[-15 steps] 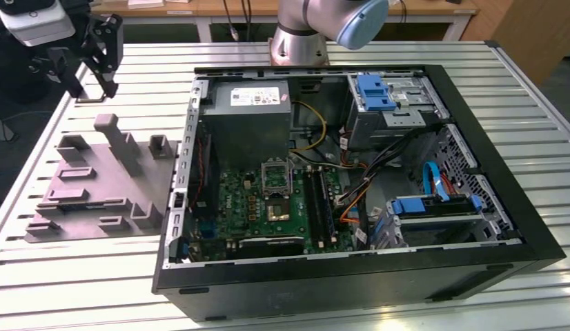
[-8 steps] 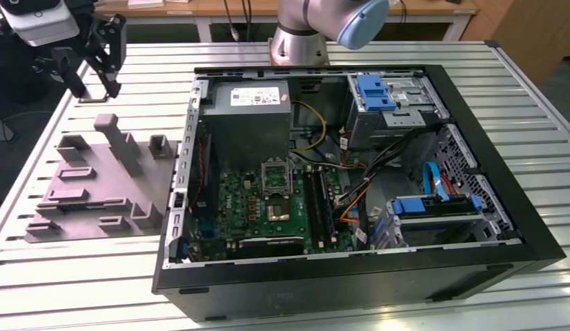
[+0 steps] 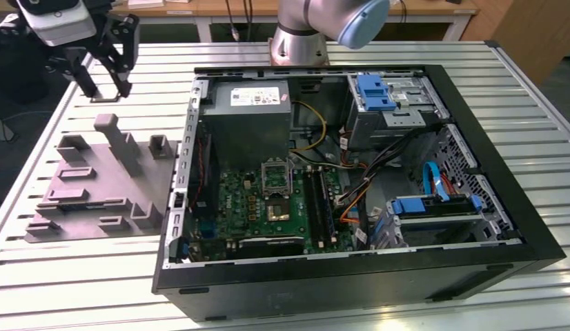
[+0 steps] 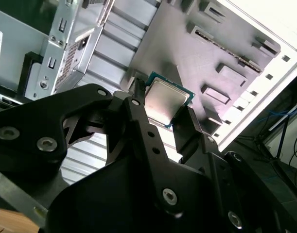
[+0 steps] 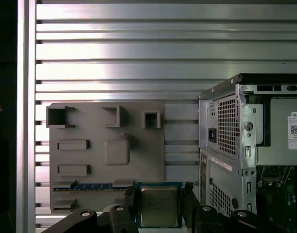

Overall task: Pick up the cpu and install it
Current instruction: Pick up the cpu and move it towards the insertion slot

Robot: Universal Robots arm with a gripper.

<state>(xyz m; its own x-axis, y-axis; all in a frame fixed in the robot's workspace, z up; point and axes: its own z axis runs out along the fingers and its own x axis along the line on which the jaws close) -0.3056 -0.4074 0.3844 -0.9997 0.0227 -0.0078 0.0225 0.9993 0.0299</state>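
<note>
In the upper left of the exterior view, the gripper (image 3: 105, 77) hangs above the slatted table (image 3: 83, 276), over the grey plastic fixture (image 3: 92, 186). In both wrist views its jaws are clamped on opposite edges of the cpu (image 5: 159, 206), silver top showing. The edge hold looks thin. A jolt could tilt or drop the chip, and a tilted chip would likely seat badly on the motherboard (image 3: 248, 207) inside the open computer case (image 3: 469, 138).

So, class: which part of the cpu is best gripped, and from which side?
Two opposite thin edges, coming square to its flat top: the cpu is a thin square, and the end effector pinches it so, leaving the metal top bare.
</note>
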